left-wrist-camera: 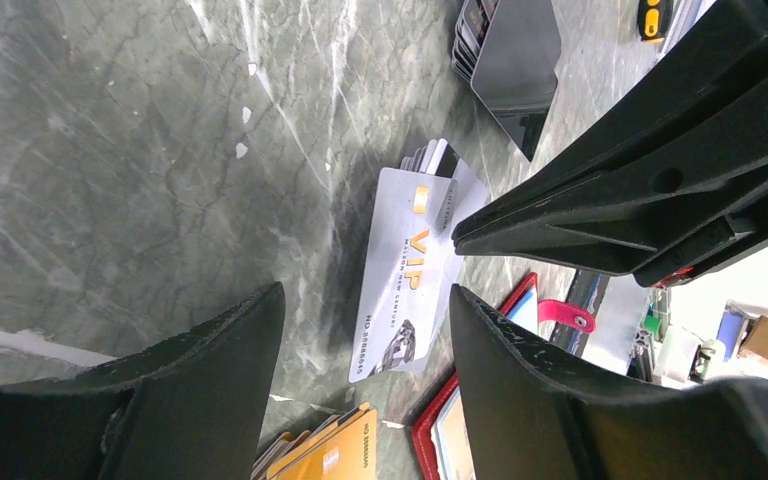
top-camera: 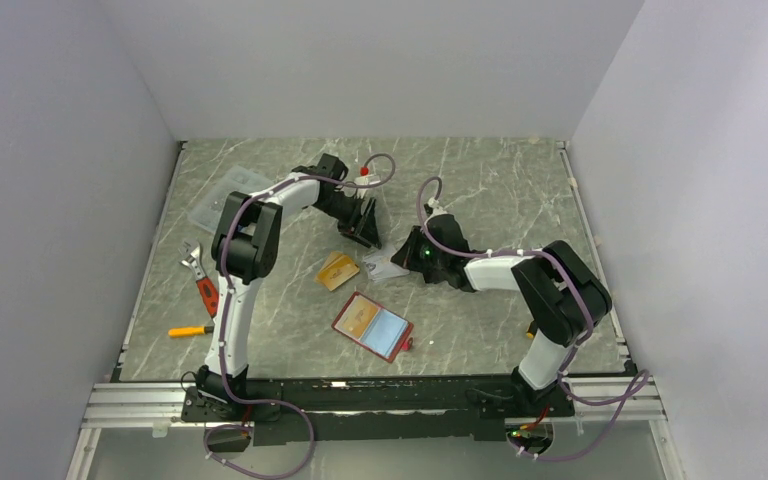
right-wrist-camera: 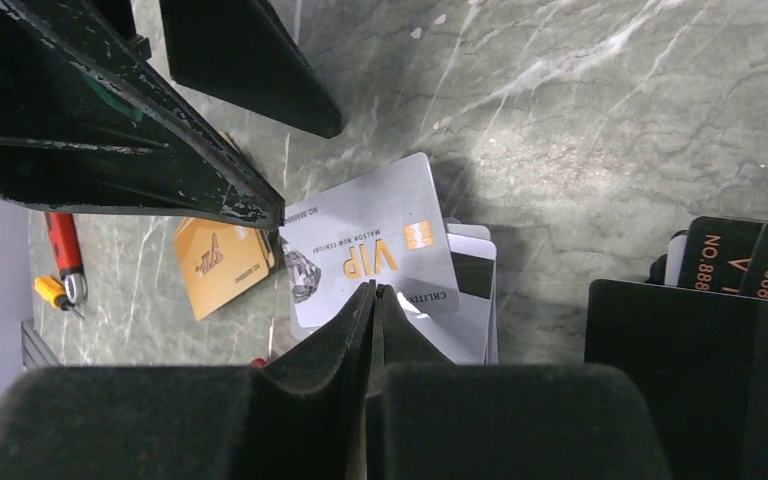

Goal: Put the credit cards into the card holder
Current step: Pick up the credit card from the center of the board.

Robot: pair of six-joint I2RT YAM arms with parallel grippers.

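The right gripper [right-wrist-camera: 375,290] has its jaws clenched on the edge of a silver VIP card [right-wrist-camera: 360,250], topmost of the silver cards [left-wrist-camera: 415,265] mid-tabletop. The left gripper [left-wrist-camera: 365,330] hangs over them, jaws released. The gold cards [top-camera: 337,270] lie just beside them. Toward the near edge, the card holder [top-camera: 373,326] lies unfolded, seemingly with one gold card inside, so most cards remain.
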